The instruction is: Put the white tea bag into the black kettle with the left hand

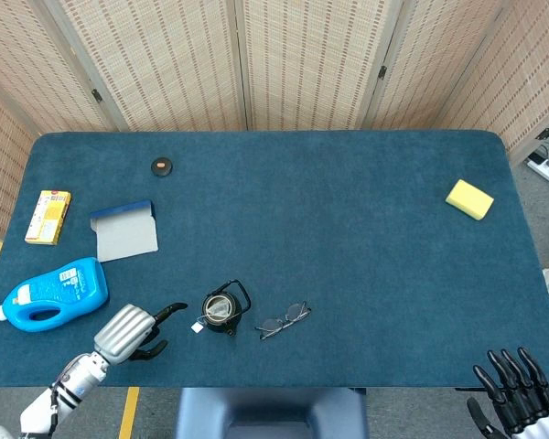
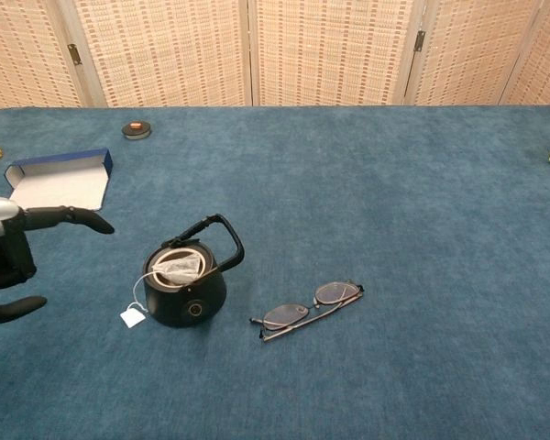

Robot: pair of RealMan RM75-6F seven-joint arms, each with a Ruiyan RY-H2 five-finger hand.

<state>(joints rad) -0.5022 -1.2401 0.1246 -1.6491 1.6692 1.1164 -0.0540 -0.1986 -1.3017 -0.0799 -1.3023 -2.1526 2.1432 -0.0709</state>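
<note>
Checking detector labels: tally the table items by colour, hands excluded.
Black: 3 - kettle, glasses, puck
White: 1 - tea bag
Blue: 2 - bottle, open box
Yellow: 2 - sponge, small box
Total: 8

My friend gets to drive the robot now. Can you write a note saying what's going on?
Left hand: open, holding nothing, beside the black kettle.
Right hand: off the table's near right corner, fingers spread, holding nothing.
White tea bag: inside the kettle; its string hangs over the rim, paper tag on the table.
Done: bag is in.
Left: nothing, except perhaps backing the left hand away.
</note>
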